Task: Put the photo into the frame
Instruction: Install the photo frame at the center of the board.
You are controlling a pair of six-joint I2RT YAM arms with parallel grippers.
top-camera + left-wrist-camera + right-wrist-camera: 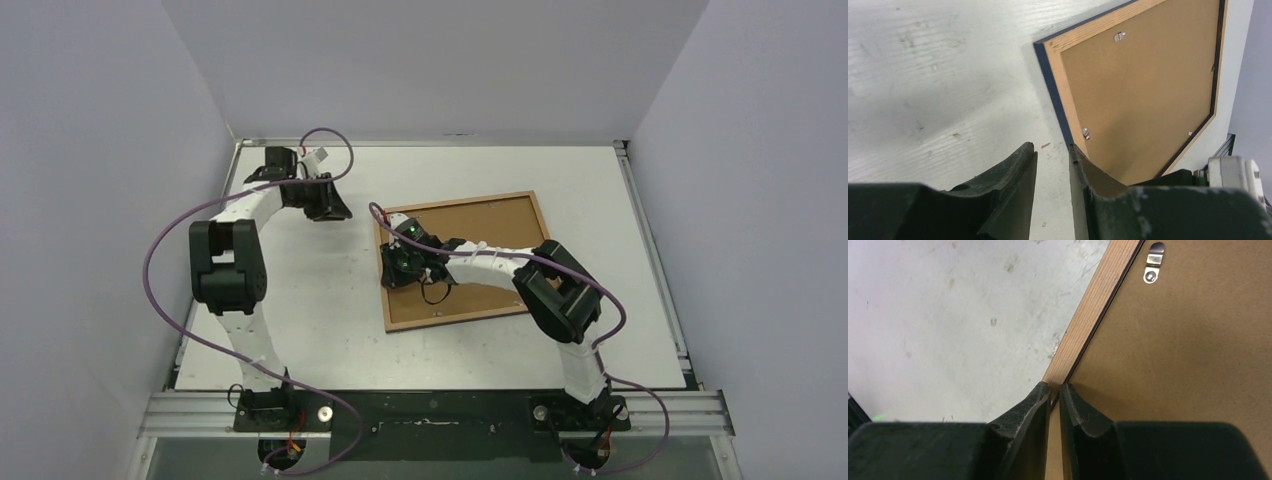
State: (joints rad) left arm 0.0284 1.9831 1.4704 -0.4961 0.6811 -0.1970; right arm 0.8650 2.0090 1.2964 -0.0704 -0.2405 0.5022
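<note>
The frame (460, 200) lies face down right of the table's middle, its light wood rim (1093, 305) and navy edge (1050, 85) showing. The brown backing board (495, 225) sits in it, with small metal clips (1153, 260) along the rim. My right gripper (402, 268) is down on the frame's left side. Its jaws (1054, 386) are almost together, straddling the seam between rim and backing board, and nothing shows between them. My left gripper (335, 210) hovers over bare table left of the frame's far corner, its jaws (1052, 146) a little apart and empty. The photo is out of view.
White walls close in the table (300, 300) on the left, back and right. A purple cable (160, 290) loops out from the left arm and another (620, 320) trails from the right arm. A metal rail (430, 410) runs along the near edge.
</note>
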